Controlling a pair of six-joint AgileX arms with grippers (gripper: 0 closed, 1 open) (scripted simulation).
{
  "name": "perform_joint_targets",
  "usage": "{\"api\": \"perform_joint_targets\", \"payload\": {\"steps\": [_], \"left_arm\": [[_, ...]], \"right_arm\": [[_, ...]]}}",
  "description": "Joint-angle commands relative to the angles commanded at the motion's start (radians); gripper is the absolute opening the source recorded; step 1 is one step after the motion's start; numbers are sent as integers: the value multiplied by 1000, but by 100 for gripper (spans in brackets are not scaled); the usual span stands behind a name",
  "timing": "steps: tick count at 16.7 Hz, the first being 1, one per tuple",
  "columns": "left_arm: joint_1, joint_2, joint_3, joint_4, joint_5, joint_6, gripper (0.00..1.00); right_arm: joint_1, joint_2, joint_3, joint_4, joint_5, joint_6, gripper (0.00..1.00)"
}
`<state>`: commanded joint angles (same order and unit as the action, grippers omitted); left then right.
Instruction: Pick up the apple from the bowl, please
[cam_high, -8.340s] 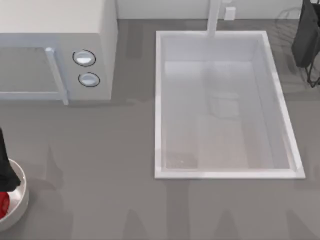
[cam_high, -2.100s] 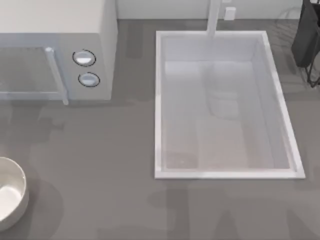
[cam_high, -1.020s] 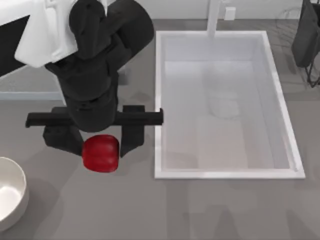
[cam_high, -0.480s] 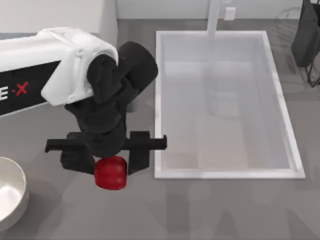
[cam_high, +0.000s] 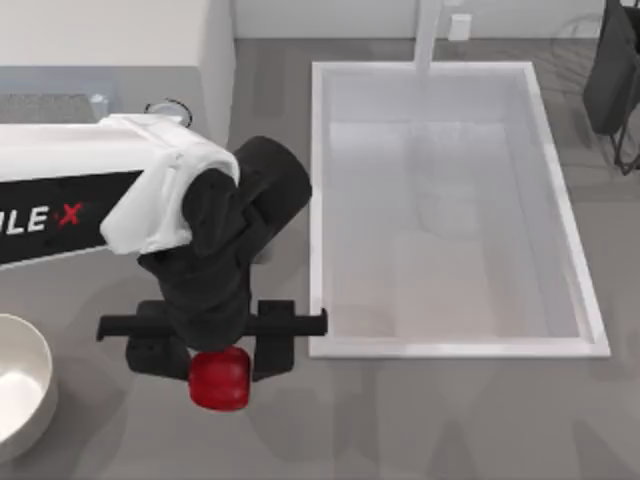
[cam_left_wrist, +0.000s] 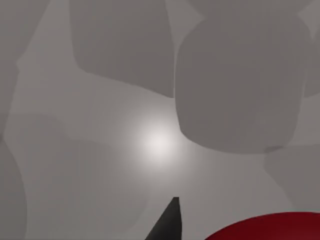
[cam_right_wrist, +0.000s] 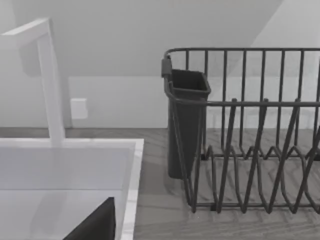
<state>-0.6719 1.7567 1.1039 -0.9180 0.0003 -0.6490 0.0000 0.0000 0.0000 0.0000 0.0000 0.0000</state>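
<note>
Rendered kitchen counter. Grey worktop (cam_high: 450, 420) with inset white sink (cam_high: 565, 215) and faucet (cam_right_wrist: 50, 85) (pale, upright); microwave (cam_high: 215, 60) at rear left; dark wire dish rack (cam_right_wrist: 250, 150) beside sink.

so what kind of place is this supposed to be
Most likely a rendered kitchen counter: a white sink with a faucet is set into it, a microwave stands at the top view's left, and a dark dish rack stands beside the sink.
</note>
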Motion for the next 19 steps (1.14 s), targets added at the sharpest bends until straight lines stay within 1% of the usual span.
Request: {"api": "perform_joint_targets", "payload": {"steps": [13,14,19], "left_arm": [[0,0,0,0,0,0,98],[0,0,0,0,0,0,100],[0,0,0,0,0,0,100]], "right_arm": [[0,0,0,0,0,0,100],[0,0,0,0,0,0,100],[0,0,0,0,0,0,100]]}}
